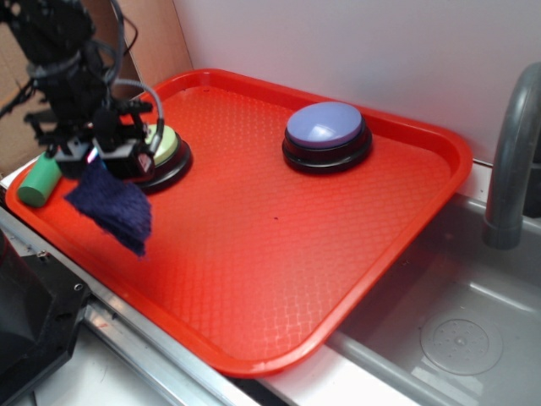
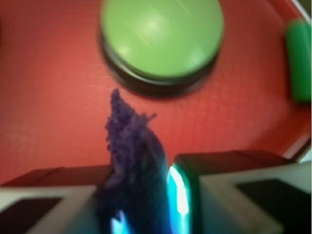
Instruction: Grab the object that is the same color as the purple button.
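Note:
The small dark purple-navy knitted cloth [image 1: 112,207] hangs limp above the left part of the red tray [image 1: 270,254], and my gripper [image 1: 95,159] is shut on its top edge. In the wrist view the cloth [image 2: 131,146] fills the gap between my jaws, its tip pointing toward the green button. The purple button [image 1: 325,127], a lavender dome on a black base, sits at the tray's far middle, well to the right of my gripper.
A light green dome button [image 1: 165,145] [image 2: 162,36] on a black base sits just behind my gripper. A green cylinder [image 1: 38,180] [image 2: 298,58] lies at the tray's left edge. A metal sink [image 1: 456,338] and grey faucet [image 1: 511,144] are on the right.

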`<state>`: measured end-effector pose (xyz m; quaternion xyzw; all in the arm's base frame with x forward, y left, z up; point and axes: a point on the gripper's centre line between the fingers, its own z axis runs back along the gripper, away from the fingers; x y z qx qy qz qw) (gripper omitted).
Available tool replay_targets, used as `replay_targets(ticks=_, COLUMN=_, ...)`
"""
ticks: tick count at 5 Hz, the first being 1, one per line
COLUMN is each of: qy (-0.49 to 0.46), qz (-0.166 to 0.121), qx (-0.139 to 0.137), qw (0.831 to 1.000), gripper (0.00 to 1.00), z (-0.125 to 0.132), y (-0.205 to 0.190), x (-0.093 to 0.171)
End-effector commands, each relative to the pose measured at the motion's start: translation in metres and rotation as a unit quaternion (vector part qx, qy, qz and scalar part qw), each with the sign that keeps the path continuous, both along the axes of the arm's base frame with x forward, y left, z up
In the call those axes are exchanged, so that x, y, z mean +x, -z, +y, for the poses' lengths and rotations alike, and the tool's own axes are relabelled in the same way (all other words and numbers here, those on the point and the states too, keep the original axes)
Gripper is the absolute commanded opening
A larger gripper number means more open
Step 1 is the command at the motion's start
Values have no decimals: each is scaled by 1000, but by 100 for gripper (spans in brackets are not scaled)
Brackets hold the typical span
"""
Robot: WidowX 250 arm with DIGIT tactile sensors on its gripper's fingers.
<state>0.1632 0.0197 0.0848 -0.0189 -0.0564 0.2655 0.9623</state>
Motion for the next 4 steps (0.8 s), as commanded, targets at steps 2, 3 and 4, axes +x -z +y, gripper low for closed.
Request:
replay_targets(ticks=2, qy=240, qz=-31, qx=-12, qw=970, gripper=0, z=-8, y=-93, x=27)
replay_targets(ticks=3, qy=233, qz=-64, qx=-17, qw=970, gripper=0, z=-8, y=-106, x=25)
replay_targets(ticks=4, qy=236, qz=-68, qx=-23, qw=969, gripper=0, z=-1, y=-105, x=21)
